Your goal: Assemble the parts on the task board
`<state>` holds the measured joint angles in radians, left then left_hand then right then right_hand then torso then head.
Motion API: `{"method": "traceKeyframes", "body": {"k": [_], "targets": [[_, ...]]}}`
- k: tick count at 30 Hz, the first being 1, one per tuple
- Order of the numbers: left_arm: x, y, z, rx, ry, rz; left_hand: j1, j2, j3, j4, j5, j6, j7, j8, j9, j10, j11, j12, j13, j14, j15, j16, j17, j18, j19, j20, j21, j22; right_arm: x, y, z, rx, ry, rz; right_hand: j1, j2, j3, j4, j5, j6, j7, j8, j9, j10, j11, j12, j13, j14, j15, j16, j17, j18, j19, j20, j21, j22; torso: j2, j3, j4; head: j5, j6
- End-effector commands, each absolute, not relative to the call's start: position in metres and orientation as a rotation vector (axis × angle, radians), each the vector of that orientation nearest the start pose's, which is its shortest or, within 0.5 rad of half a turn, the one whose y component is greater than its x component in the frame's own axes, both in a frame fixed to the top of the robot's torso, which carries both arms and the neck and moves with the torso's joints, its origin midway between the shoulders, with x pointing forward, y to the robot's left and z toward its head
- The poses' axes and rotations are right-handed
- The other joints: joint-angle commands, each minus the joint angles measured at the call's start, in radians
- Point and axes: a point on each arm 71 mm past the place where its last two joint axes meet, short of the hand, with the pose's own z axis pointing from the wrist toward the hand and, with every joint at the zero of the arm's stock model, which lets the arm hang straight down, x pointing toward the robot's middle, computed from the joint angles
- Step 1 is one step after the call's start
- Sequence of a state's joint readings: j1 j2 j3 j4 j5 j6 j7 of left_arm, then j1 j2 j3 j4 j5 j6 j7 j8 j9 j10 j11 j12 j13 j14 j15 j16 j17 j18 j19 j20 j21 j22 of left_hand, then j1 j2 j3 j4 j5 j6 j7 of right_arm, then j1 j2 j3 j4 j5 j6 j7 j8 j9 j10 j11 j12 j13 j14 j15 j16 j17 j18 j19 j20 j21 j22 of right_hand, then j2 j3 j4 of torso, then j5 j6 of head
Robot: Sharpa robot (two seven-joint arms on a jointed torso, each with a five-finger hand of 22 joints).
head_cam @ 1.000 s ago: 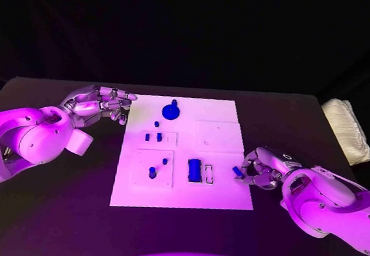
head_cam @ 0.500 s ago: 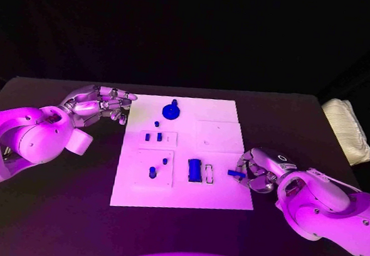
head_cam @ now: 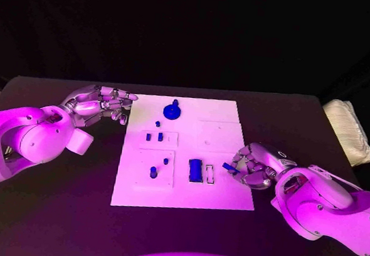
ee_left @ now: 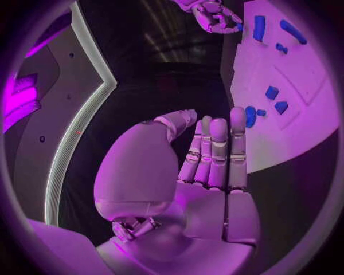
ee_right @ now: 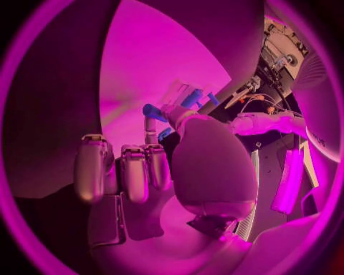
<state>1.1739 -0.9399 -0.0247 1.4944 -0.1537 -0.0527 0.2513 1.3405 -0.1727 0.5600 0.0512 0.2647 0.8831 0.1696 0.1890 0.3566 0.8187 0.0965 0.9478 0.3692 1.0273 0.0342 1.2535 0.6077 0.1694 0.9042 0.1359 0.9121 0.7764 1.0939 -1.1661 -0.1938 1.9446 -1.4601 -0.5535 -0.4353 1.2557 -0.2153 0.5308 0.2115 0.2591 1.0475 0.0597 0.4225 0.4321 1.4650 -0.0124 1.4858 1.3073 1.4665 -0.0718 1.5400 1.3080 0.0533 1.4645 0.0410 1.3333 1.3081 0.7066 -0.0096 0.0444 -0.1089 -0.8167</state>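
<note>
Black table (head_cam: 56, 213) fills the lower frame, with the white task board (head_cam: 226, 130) at its centre. At the board's right edge, just right of centre frame, a small blue part (head_cam: 229, 167) is pinched in the fingertips of the right hand (head_cam: 255, 166), which grasps it above the board beside a larger upright blue part (head_cam: 194, 169). More blue parts lie toward the board's upper left. Off the board's upper-left corner the left hand (head_cam: 97, 106) hovers released, grasping nothing, fingers loosely apart.

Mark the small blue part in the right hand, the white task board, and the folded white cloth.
small blue part (head_cam: 229, 167), head view, on its body.
white task board (head_cam: 221, 132), head view, bare upper-right area.
folded white cloth (head_cam: 349, 129), head view, its middle.
</note>
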Motion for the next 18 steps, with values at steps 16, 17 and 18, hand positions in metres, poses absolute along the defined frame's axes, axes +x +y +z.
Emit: {"method": "traceKeyframes", "body": {"k": [16,17,18], "targets": [[0.479,0.246,-0.192,-0.994,1.696,-1.566,-0.003,0.004,0.000,0.003,0.001,-0.005,0.003,-0.002,-0.002,-0.006,0.002,0.002,-0.001,-0.005,0.003,-0.003,0.002,0.014,0.007,0.003,-0.007,-0.002,0.358,-0.224,-0.258,0.341,1.922,0.555,-0.109,-0.002,-0.046,0.040,-0.024,0.005,0.000,0.009,0.018,0.079,-0.002,0.019,0.228,0.088,-0.004,0.002,0.181,-0.005,0.023,-0.007,-0.005,0.167,0.001,0.0018,-0.0001,0.000,-0.005],[0.479,0.245,-0.192,-0.993,1.697,-1.566,-0.003,0.004,0.000,0.003,0.001,-0.005,0.003,-0.002,-0.002,-0.006,0.002,0.002,-0.001,-0.005,0.003,-0.003,0.002,0.014,0.007,0.003,-0.007,-0.002,0.358,-0.223,-0.259,0.342,1.923,0.556,-0.117,-0.001,-0.052,0.045,-0.024,0.006,0.000,0.009,0.018,0.079,-0.002,0.021,0.229,0.089,-0.004,0.002,0.182,-0.005,0.024,-0.007,-0.004,0.167,0.001,0.0013,-0.0001,-0.001,-0.004],[0.479,0.245,-0.192,-0.993,1.697,-1.566,-0.003,0.004,0.000,0.003,0.001,-0.005,0.003,-0.002,-0.002,-0.006,0.002,0.002,-0.001,-0.005,0.003,-0.003,0.002,0.014,0.007,0.003,-0.007,-0.002,0.358,-0.223,-0.259,0.342,1.923,0.556,-0.118,-0.001,-0.053,0.046,-0.024,0.006,-0.001,0.009,0.018,0.079,-0.002,0.021,0.229,0.089,-0.004,0.002,0.182,-0.005,0.024,-0.007,-0.004,0.168,0.001,0.0011,0.0002,-0.001,-0.004]]}}
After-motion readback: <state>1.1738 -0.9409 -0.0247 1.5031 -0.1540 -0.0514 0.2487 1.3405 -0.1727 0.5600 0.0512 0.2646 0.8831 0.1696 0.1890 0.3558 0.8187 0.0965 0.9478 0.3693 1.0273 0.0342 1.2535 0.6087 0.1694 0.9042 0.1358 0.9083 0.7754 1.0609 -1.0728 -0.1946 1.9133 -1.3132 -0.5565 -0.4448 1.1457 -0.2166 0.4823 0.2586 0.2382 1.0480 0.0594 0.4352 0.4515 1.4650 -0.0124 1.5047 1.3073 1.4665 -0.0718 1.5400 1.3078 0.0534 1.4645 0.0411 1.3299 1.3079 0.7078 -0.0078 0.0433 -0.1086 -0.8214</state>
